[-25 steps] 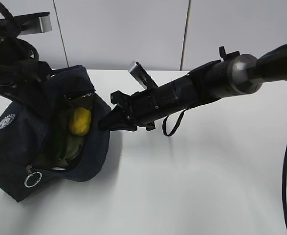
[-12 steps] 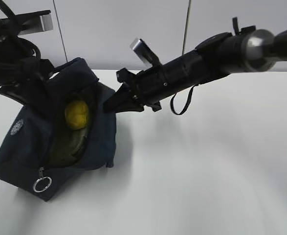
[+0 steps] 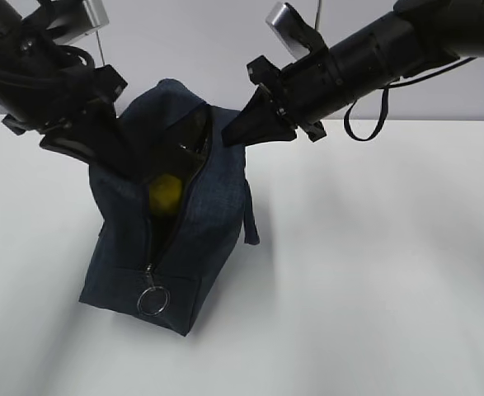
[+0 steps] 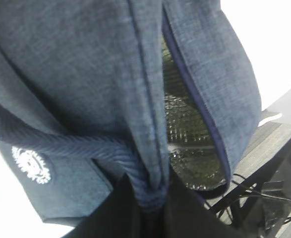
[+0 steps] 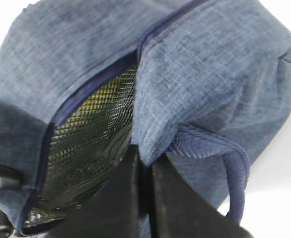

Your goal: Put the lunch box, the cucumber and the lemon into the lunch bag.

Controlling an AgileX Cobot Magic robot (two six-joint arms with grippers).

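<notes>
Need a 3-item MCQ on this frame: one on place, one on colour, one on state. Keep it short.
1. Where is the lemon?
A. inside the lunch bag
B. on the table
C. in a gripper

2. What colour is the bag's fabric?
A. red
B. dark navy
C. white

3. What is the state of the bag's zipper?
A. closed
B. open
C. hidden

Answers: 1 A, the yellow fruit shows through the bag's opening. 2 B, navy fabric shows in every view. 3 B, the opening gapes above the ring pull, with the left gripper and right gripper shut on opposite edges.
</notes>
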